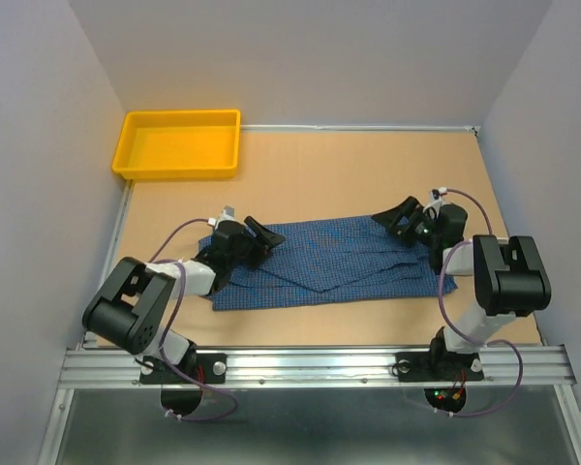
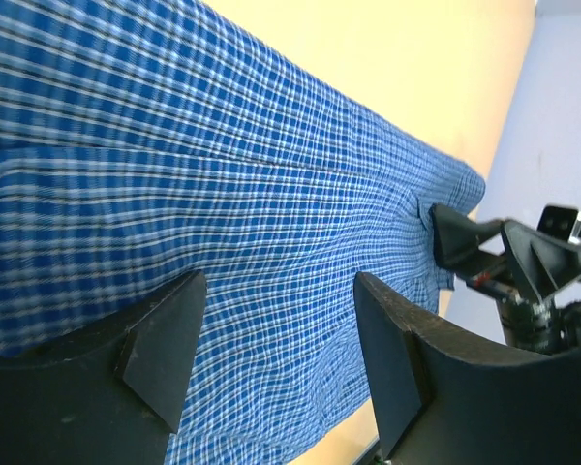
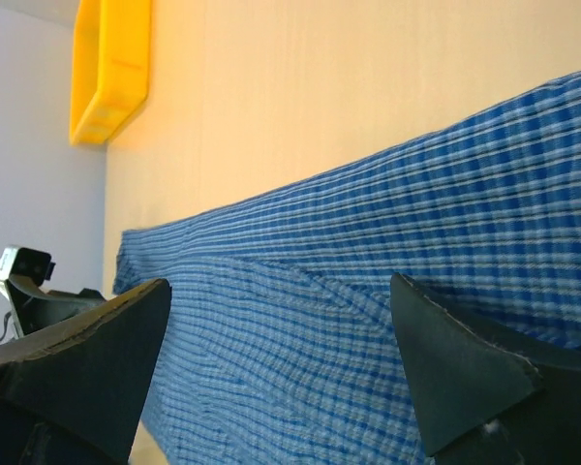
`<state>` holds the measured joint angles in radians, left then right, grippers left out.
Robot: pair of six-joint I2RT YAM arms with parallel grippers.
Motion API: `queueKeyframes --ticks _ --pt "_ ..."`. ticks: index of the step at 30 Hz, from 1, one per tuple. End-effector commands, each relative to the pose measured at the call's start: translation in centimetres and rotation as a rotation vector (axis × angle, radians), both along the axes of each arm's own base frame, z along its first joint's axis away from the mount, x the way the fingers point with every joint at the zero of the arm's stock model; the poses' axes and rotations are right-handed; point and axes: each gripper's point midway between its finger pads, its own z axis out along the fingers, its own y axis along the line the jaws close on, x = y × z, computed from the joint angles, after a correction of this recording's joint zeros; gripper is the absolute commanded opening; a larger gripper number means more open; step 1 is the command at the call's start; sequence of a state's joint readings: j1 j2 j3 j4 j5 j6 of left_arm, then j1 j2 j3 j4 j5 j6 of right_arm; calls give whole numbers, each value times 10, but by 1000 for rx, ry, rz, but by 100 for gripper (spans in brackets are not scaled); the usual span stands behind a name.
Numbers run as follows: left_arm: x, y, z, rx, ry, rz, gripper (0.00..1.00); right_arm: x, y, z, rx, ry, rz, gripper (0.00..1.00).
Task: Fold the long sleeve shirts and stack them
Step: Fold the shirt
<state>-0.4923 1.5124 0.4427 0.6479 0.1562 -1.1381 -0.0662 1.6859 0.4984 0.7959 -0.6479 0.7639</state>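
Shirt (image 1: 329, 262) of soft blue fine-checked cloth lies flat in a creased oblong; we see left gripper (image 1: 269, 235) and right gripper (image 1: 392, 214) jaws, black wedges, spread at its ends.

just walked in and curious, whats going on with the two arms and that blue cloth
Two robot arms are working on a blue checked shirt that lies spread as a long strip across the table. The left hand is low over one end and the right hand over the other. Both are open and neither grips the cloth. The fold is not finished. A yellow tray sits at the far left corner.
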Motion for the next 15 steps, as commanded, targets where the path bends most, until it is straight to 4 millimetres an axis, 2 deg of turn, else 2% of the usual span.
queueKeyframes --ticks 1,2,3,4,5,6,7,8,9,10,11,12,13,15 --pt "8 12 34 40 -91 29 74 -16 24 43 27 -107 91 100" --pt "11 15 48 45 -123 43 74 -18 30 49 20 -115 111 100" --pt "14 22 50 81 -129 63 74 -23 47 53 15 -102 157 99" --pt "17 30 54 98 -139 84 74 -35 73 66 11 -132 230 100" --pt "20 38 60 109 -160 115 74 -42 87 70 15 -132 263 100" --pt "20 46 57 125 -152 128 74 -46 99 78 22 -144 286 100" --pt "21 53 55 132 -148 143 74 -60 124 83 36 -149 350 100" --pt "22 59 52 139 -145 157 74 -66 137 87 54 -139 367 100" --pt "26 73 46 156 -134 190 74 -68 149 93 66 -157 377 100" --pt "27 79 38 180 -122 192 74 -81 172 92 95 -132 430 100" --pt "32 88 34 194 -119 214 74 -84 185 98 116 -159 450 99" --pt "32 92 29 205 -111 217 74 -89 195 100 128 -165 476 99" --pt "34 95 26 212 -105 221 74 -98 215 103 138 -170 526 99" --pt "35 98 13 219 -78 216 73 -103 233 83 124 -137 565 99"
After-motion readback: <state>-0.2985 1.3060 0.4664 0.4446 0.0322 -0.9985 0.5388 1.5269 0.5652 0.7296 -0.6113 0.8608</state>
